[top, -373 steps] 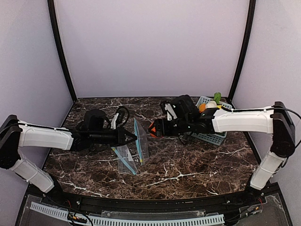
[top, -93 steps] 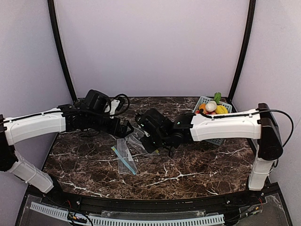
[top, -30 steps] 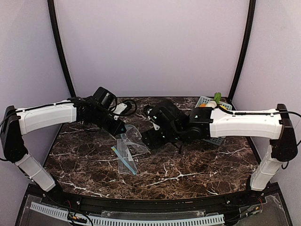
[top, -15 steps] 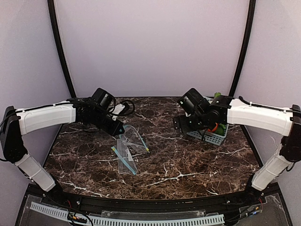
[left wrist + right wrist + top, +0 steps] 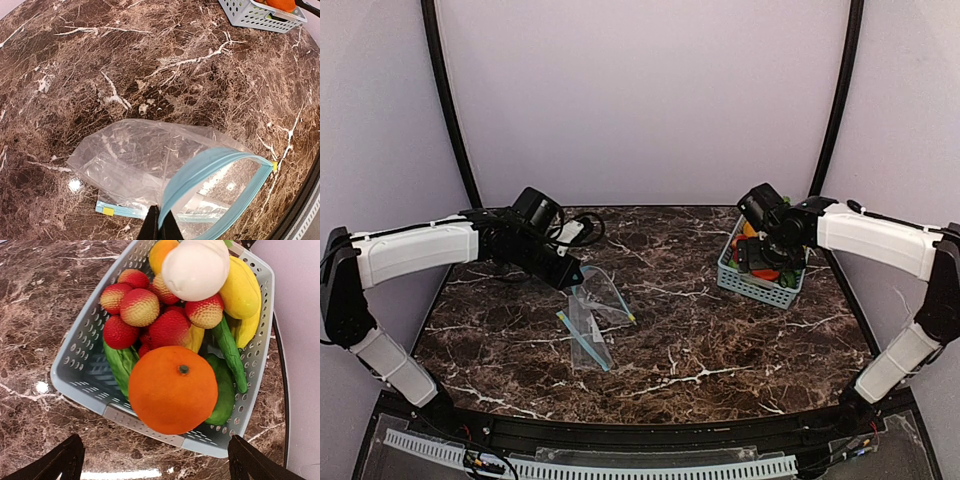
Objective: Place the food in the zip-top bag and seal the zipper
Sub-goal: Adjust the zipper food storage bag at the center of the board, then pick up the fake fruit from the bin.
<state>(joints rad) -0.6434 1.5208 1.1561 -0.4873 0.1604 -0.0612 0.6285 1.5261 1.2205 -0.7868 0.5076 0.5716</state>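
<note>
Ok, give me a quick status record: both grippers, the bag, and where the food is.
left gripper: shut on the blue rim of the zip-top bag
bag mouth: held open, no food seen inside
zipper: unsealed
right gripper: open, empty, above the basket
food: piled in the basket, orange on top nearest the right gripper

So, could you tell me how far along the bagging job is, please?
Done: the left pincer, shut on the bag rim, holds its mouth open. In hand: the right pincer hangs open over the food in the basket. Left: none shows in the bag; it all must go in, then the zipper sealed.
</note>
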